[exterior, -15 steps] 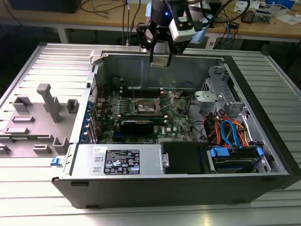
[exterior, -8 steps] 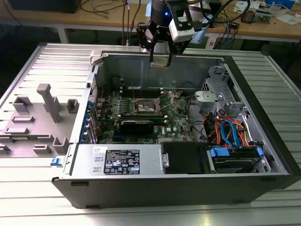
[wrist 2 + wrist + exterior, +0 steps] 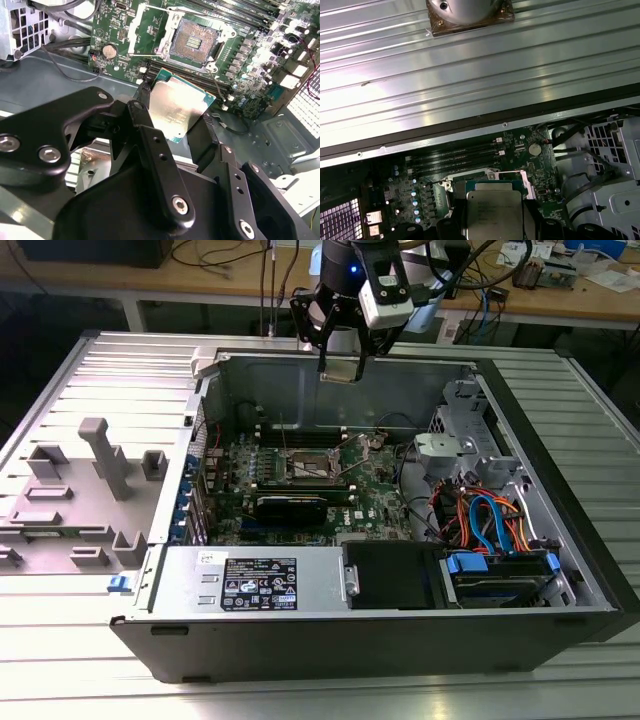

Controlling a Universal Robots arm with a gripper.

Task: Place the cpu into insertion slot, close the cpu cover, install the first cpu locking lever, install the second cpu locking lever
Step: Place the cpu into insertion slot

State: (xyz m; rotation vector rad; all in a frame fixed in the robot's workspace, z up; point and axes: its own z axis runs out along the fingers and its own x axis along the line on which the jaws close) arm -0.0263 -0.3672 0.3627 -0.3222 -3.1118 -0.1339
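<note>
My gripper (image 3: 340,362) hangs above the back wall of the open computer case, shut on the cpu (image 3: 177,107). The cpu is a flat silver square chip with a green edge, pinched between the two black fingers (image 3: 206,131). In the first wrist view the cpu (image 3: 495,210) shows between the fingers too. The insertion slot (image 3: 195,42) lies bare on the green motherboard, well below the chip, and also shows in the exterior view (image 3: 315,468). The cpu cover (image 3: 144,29) is swung open beside the slot. A thin wire lever (image 3: 216,80) stands loose by the socket.
Long black memory slots (image 3: 235,60) flank the socket. A black card (image 3: 290,508) lies in front of it, with a power supply (image 3: 250,585) at the case's front wall. Coloured cables and a drive cage (image 3: 490,530) fill the exterior view's right. Grey fixture blocks (image 3: 100,460) stand outside the case.
</note>
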